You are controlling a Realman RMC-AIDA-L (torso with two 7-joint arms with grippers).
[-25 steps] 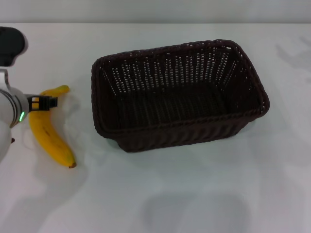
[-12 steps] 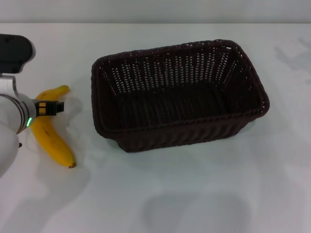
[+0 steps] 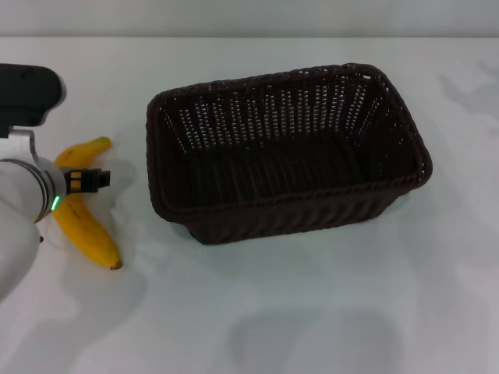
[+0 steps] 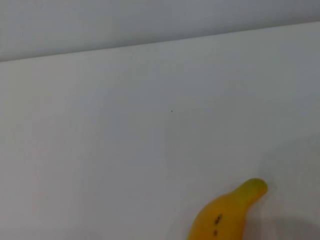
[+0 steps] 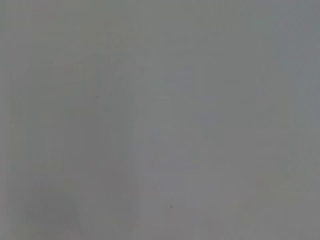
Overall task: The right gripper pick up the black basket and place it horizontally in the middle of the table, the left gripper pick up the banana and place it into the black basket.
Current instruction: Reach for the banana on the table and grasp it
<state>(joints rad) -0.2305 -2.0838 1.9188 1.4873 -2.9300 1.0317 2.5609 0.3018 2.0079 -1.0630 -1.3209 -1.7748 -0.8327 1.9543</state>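
Observation:
The black basket [image 3: 296, 209] stands upright and lengthwise across the middle of the white table [image 3: 327, 312], with nothing inside it. Left of it lies the yellow banana [image 3: 92, 235], its stem tip pointing to the far side. The left arm reaches in from the left edge, and the left gripper [image 3: 84, 181] hangs over the banana's middle, hiding part of it. The left wrist view catches only one end of the banana [image 4: 227, 215] on the white tabletop. The right gripper is out of view, and its wrist view shows nothing but a plain pale surface.
A dark grey segment of the left arm [image 3: 27, 93] sits at the far left edge. The table's far edge meets a pale wall behind the basket.
The left arm has slid to the right, toward the basket, and now covers more of the banana's middle. Banana and basket have not moved.

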